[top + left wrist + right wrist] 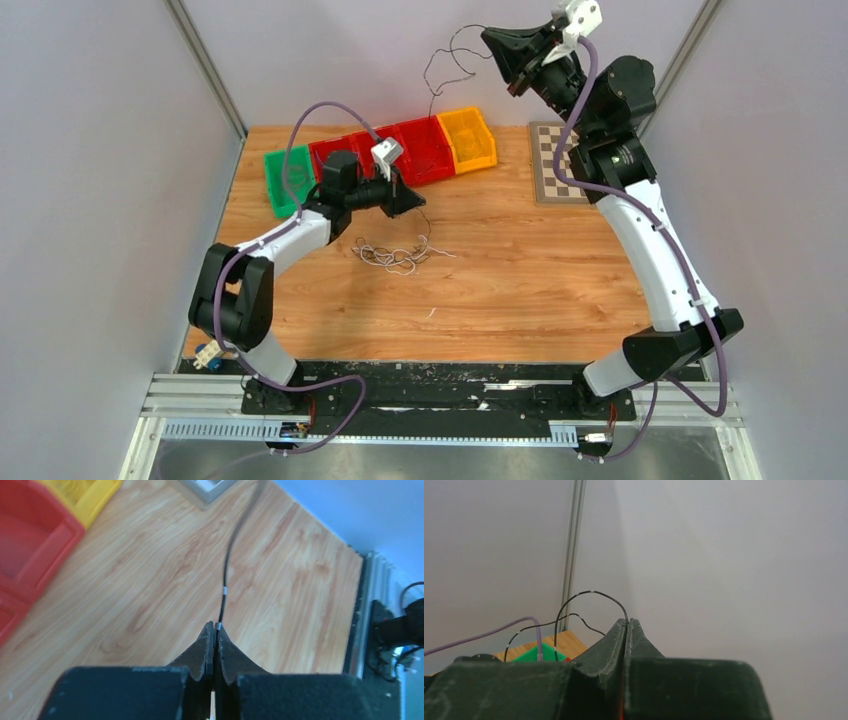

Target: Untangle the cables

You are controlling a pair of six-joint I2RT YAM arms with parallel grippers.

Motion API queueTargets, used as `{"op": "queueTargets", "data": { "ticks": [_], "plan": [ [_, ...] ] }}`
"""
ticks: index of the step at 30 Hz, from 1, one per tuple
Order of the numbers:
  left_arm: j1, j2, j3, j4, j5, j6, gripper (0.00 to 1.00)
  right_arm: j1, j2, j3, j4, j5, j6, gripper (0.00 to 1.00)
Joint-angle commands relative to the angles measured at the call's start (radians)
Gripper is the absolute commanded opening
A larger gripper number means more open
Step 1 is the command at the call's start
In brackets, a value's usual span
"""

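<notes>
Wood-grain tabletop (500, 290) boxed in by grey walls (100, 150), taken from overhead. Nearest, along the bottom of the frame, both arm bases bolted to a metal rail (400, 400). Further in, left of centre, a loose heap of pale cables (395, 255) flat on the wood, clear of both arms. Just beyond the heap, left gripper (412, 203) low over the table, pinched shut on a thin black cable (433, 97). Rose from there past the red bins (425, 150), with a green bin (285, 180) to their left, a yellow bin (468, 138) to their right and a checkerboard (555, 165) further right. Ended at the right gripper (490, 38), high at the top of the frame against the back wall, clamped on that same strand.

Showed more up close. From the left wrist: fingers (205, 650) pressed flat together, black cable (227, 570) leaving the tips toward the top centre, small silver bands on it that were lost overhead. From the right wrist: fingers (616, 637) likewise shut, cable (594, 592) arching leftward in two loops, with the green bin (536, 654) low in the frame behind the lower loop beside the tabletop's corner and part of the left arm with its purple cable, and otherwise bare wall beyond.
</notes>
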Motion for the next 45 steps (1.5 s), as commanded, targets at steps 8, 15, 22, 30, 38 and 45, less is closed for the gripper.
{"op": "queueTargets", "data": {
  "ticks": [8,15,22,30,38,45],
  "plan": [
    [-0.091,-0.190,0.490,0.131,0.153,-0.378,0.00,-0.020,-0.155,-0.338,-0.057,-0.084,0.019,0.00],
    [-0.036,-0.207,0.370,-0.014,0.077,-0.245,0.00,-0.021,-0.177,-0.441,-0.057,-0.252,0.149,0.00],
    [-0.048,-0.228,0.309,0.124,0.184,-0.422,0.00,-0.020,-0.154,-0.518,-0.057,-0.417,0.228,0.00],
    [0.026,-0.212,0.274,0.199,0.182,-0.560,0.00,-0.025,-0.107,-0.531,-0.156,-0.426,0.154,0.33],
    [0.037,-0.230,0.306,0.113,0.034,-0.534,0.00,-0.130,-0.116,-0.689,-0.205,-0.397,0.203,0.95],
    [0.036,-0.209,0.295,0.137,-0.054,-0.633,0.00,-0.022,-0.157,-0.860,0.139,-0.346,0.326,1.00]
  ]
}}
